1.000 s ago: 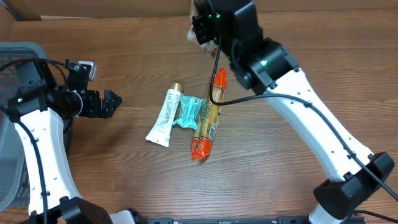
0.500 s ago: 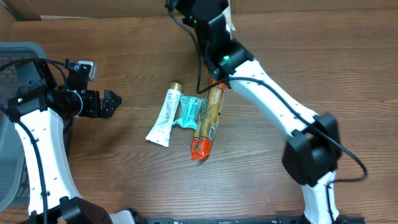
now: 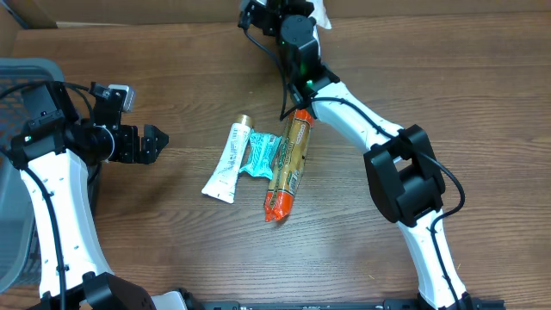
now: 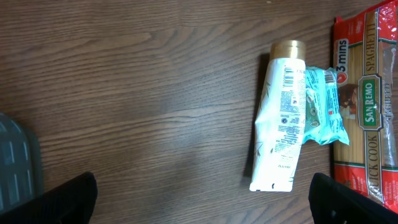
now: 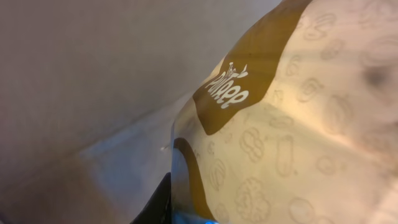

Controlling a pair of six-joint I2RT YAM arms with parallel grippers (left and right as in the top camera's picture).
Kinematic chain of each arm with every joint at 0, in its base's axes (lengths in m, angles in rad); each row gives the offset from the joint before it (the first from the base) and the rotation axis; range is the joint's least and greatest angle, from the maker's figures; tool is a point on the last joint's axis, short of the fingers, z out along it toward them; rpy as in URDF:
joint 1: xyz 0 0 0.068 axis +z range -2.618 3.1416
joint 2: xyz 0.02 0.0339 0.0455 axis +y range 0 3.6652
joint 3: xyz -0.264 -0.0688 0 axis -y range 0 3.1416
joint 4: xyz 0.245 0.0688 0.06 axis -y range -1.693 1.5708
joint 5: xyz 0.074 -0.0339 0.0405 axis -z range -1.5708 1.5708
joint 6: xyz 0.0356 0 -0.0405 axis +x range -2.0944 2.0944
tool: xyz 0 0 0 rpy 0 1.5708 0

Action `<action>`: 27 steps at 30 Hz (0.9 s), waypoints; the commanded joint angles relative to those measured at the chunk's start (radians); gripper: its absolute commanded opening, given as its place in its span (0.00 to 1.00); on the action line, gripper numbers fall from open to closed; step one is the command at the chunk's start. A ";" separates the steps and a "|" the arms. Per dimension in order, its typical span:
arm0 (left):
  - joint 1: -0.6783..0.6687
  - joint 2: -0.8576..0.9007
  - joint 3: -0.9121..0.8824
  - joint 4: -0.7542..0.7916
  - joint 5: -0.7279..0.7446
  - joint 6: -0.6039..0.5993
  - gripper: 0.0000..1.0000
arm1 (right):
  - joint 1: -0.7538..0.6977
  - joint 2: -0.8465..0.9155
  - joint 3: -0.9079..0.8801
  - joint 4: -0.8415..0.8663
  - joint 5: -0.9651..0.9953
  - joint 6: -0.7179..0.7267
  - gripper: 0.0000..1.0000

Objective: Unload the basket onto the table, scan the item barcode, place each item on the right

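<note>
My right gripper (image 3: 301,10) is raised at the table's far edge, shut on a cream and brown snack pouch (image 3: 322,12). The right wrist view is filled by that pouch (image 5: 298,124), printed with nut drawings, and one dark finger (image 5: 158,205) lies against its edge. No barcode shows on it. A white tube (image 3: 225,162), a teal packet (image 3: 260,155) and a spaghetti pack (image 3: 288,168) lie side by side mid-table. My left gripper (image 3: 155,142) hangs open left of them with nothing between its fingers. Its wrist view shows the tube (image 4: 281,118), its barcode facing up.
A grey basket (image 3: 17,77) stands at the left edge, beside the left arm. A cardboard wall (image 3: 129,10) runs along the far edge. The teal packet (image 4: 323,106) and the spaghetti pack (image 4: 367,106) touch each other.
The right arm has drawn its elbow in, its gripper still at the far edge, holding the pouch. The left arm and the three items on the table have not moved.
</note>
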 commanded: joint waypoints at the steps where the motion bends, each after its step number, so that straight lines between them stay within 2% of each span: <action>1: -0.006 0.007 0.000 0.002 0.015 0.018 1.00 | -0.005 0.005 0.021 -0.014 -0.103 -0.034 0.04; 5: -0.006 0.007 0.000 0.002 0.015 0.018 0.99 | -0.005 0.024 0.021 -0.023 -0.162 -0.034 0.04; 27: -0.006 0.007 0.000 0.002 0.015 0.018 1.00 | -0.003 0.128 0.020 -0.034 -0.212 -0.030 0.04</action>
